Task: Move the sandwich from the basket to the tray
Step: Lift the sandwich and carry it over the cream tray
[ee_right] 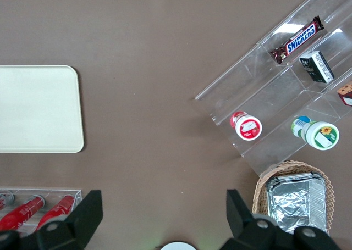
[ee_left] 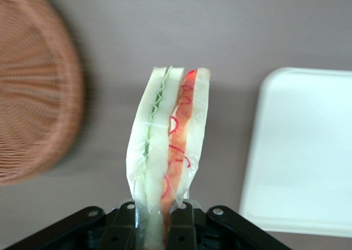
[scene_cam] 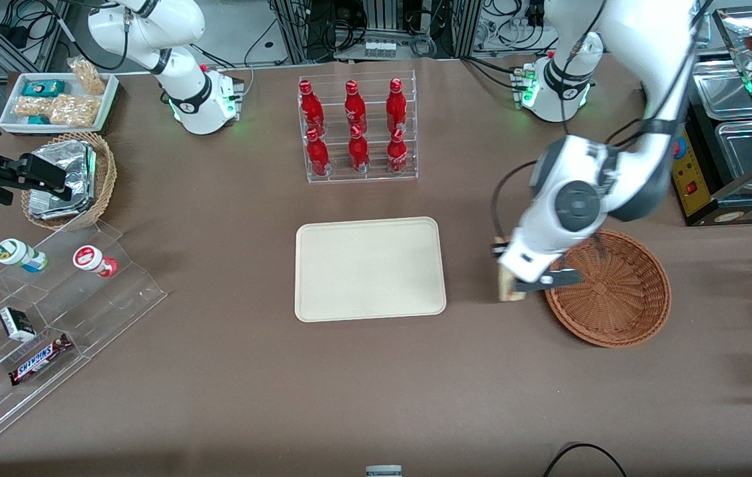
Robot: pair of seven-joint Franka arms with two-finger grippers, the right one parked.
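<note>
My left gripper (scene_cam: 511, 281) hangs above the bare table between the basket (scene_cam: 621, 291) and the tray (scene_cam: 369, 268), shut on the sandwich (scene_cam: 505, 286). In the left wrist view the sandwich (ee_left: 168, 145) is a plastic-wrapped wedge of pale bread with green and red filling, pinched at its end between the black fingers (ee_left: 124, 228) of the gripper (ee_left: 155, 217). The reddish-brown wicker basket (ee_left: 33, 96) shows nothing inside it. The cream rectangular tray (ee_left: 302, 151) lies flat with nothing on it.
A clear rack of red bottles (scene_cam: 357, 129) stands farther from the front camera than the tray. A clear stepped shelf with snacks (scene_cam: 38, 318), a tan basket of foil packets (scene_cam: 71, 179) and a white snack tray (scene_cam: 57, 99) lie toward the parked arm's end.
</note>
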